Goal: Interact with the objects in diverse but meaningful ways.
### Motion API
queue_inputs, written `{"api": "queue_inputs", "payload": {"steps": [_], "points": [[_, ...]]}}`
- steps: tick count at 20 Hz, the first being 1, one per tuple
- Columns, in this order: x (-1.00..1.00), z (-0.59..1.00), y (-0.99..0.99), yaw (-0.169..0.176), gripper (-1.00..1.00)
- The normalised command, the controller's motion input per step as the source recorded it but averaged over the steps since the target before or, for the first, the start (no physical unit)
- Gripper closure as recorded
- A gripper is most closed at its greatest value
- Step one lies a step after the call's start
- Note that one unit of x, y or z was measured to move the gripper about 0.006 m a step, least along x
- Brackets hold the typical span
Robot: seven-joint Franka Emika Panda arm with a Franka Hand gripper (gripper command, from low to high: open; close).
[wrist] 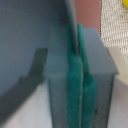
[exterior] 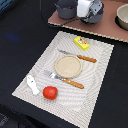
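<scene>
While hovering at the back of the exterior view, gripper over frying pan. On wrist view, green fingers together, apparently clamping pan rim. Next: lift steadily toward the placemat.

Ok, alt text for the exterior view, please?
A woven placemat holds a round tan plate between fork and knife, plus a red tomato, white fish-like piece and yellow packet.
</scene>
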Motion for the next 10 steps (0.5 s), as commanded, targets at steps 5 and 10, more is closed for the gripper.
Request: {"api": "queue_inputs", "payload": {"steps": [5, 10], "points": [[-0.12, -0.02, 0.1, -0.005, 1.0], [-0.16, -0.05, 0.13, -0.001, 1.0]]}}
